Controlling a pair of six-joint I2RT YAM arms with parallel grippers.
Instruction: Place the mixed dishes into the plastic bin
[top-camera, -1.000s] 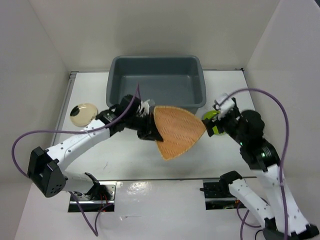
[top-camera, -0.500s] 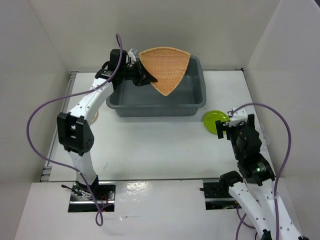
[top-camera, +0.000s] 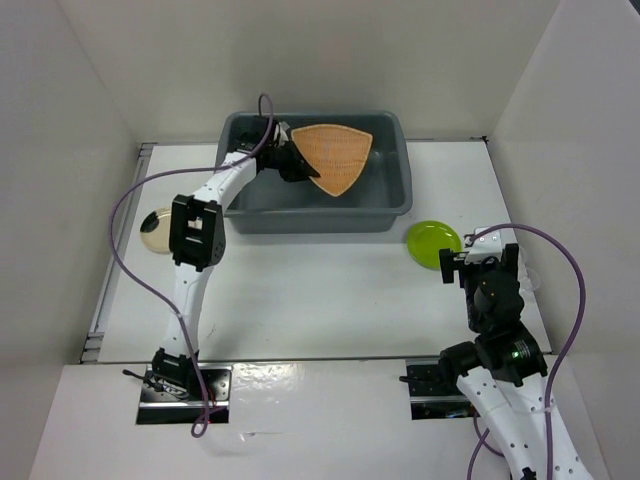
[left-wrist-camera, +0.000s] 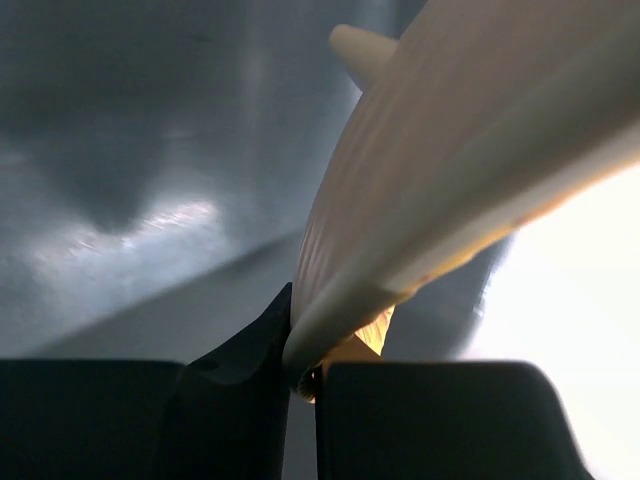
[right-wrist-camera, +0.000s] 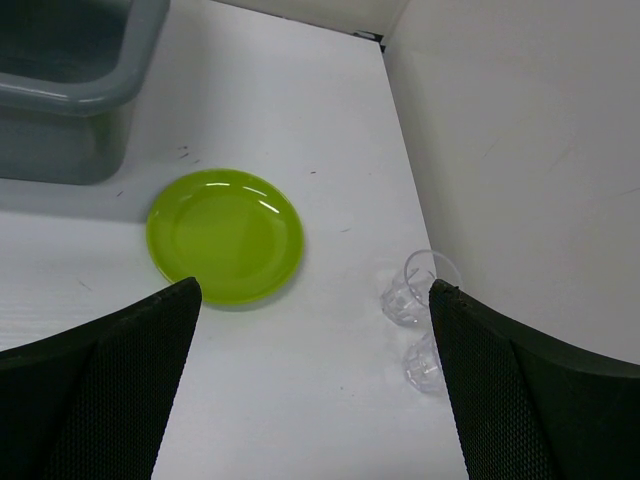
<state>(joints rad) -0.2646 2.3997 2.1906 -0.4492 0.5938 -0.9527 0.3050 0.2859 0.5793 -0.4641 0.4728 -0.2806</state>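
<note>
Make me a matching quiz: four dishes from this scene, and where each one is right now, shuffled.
1 orange-brown ribbed plate
2 lime-green dish
3 cream plate
4 clear cups

A on the table, left of the plastic bin
B held by the left hand over the bin
C near the right wall
D on the table, just right of the bin

Pairs: 1-B, 2-D, 3-A, 4-C

We see a white table (top-camera: 320, 290) boxed in by a plain white left wall (top-camera: 60, 150), back wall (top-camera: 300, 60) and right wall (top-camera: 570, 120), evenly lit, with glare on the glossy near ledge (top-camera: 320, 400).
</note>
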